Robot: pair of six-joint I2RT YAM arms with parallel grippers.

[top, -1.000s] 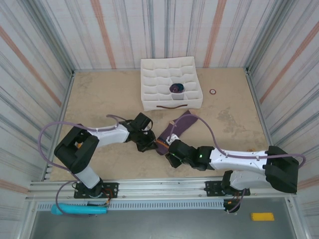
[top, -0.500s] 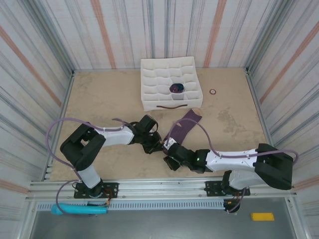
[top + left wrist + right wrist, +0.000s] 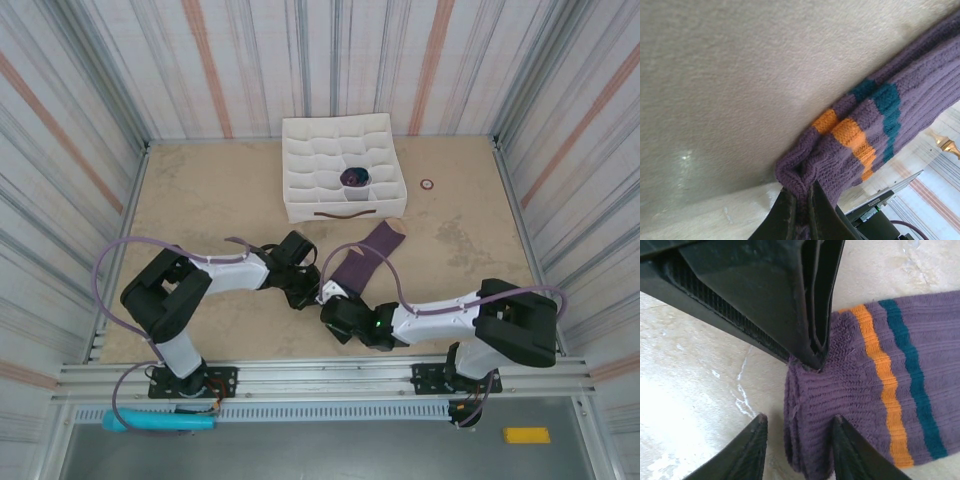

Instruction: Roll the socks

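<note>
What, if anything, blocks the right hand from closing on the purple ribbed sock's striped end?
Probably nothing. The right hand is open astride the striped end of the purple ribbed sock; the left hand pinches that end just beyond the gap.

No writing, label, brand, number or sign can be read anywhere. The purple socks [image 3: 880, 115] carry only plain orange and teal stripes, and the white divided box [image 3: 343, 165] and worktop [image 3: 200, 200] show no legible marking.

On tan table [image 3: 200, 210]: socks [image 3: 362, 260], divider box [image 3: 298, 208]
</note>
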